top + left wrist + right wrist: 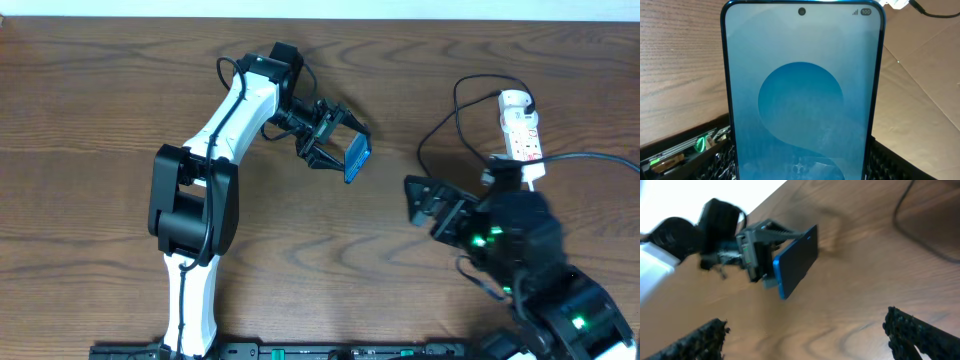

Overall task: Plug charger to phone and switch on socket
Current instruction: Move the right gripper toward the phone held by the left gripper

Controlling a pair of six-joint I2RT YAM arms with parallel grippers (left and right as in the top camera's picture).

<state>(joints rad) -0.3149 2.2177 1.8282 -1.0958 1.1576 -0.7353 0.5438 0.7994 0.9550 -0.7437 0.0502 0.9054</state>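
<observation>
My left gripper (338, 148) is shut on the phone (357, 159) and holds it on edge above the middle of the table. Its cyan-blue screen fills the left wrist view (801, 100). The phone also shows in the right wrist view (796, 262), held in the left jaws. My right gripper (422, 203) is open and empty, to the right of the phone, over bare wood (805, 330). The white socket (522, 130) lies at the far right. The thin black charger cable (445, 118) loops on the table left of the socket. Its connector tip is not visible.
A thicker black cable (590, 157) runs right from my right arm's wrist, over the socket, toward the table's edge. The white wall edge runs along the back of the table (400, 8).
</observation>
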